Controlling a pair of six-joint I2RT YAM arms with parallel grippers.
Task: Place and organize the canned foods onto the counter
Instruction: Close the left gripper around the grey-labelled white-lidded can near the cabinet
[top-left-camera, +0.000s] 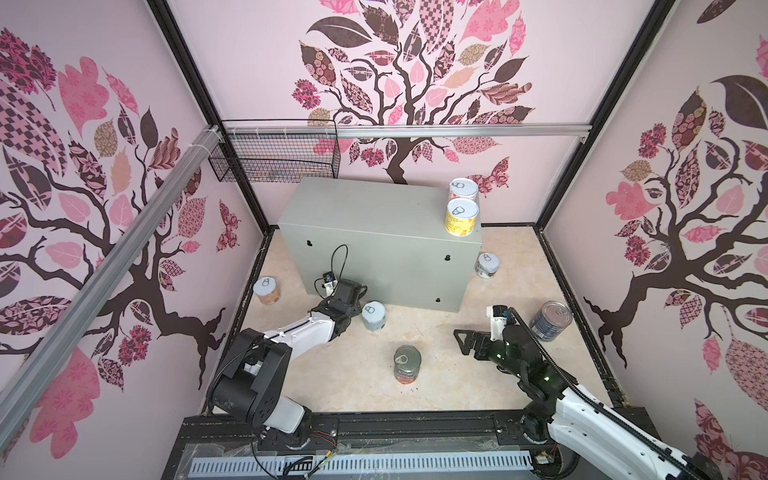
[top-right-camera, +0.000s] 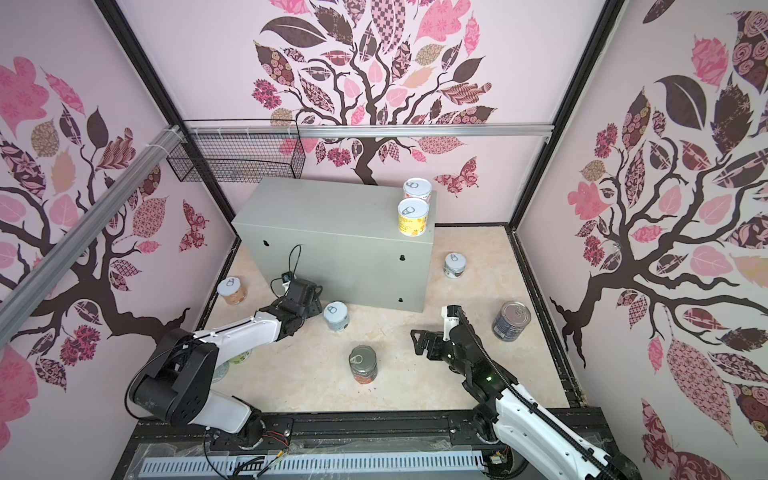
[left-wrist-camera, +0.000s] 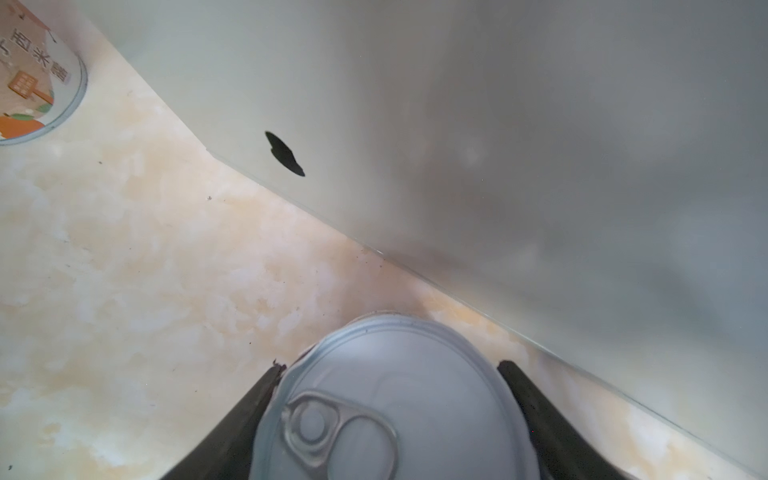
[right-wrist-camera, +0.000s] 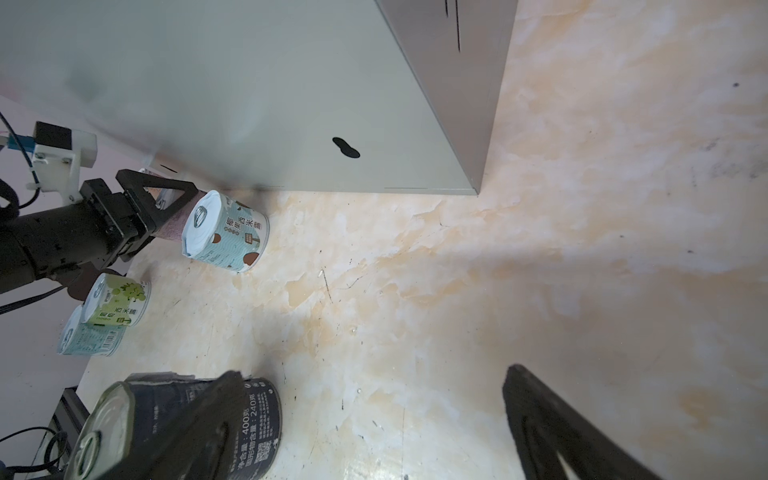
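Observation:
My left gripper (top-left-camera: 368, 309) is shut on a pinkish-purple can (top-left-camera: 372, 316) that stands on the floor right at the front of the grey counter (top-left-camera: 365, 208). In the left wrist view its fingers (left-wrist-camera: 257, 399) press both sides of that can's lid (left-wrist-camera: 390, 399). A yellow can (top-left-camera: 462, 217) and a pink can (top-left-camera: 463, 190) stand on the counter's right end. My right gripper (top-left-camera: 467, 338) hangs open and empty, between a reddish tall can (top-left-camera: 407, 364) and a dark blue tall can (top-left-camera: 550, 321).
More cans stand on the floor: one right of the counter (top-left-camera: 487, 265), one at the far left (top-left-camera: 267, 290), and two greenish ones (top-right-camera: 239, 357) under my left arm. A black wire basket (top-left-camera: 274, 156) hangs on the back wall.

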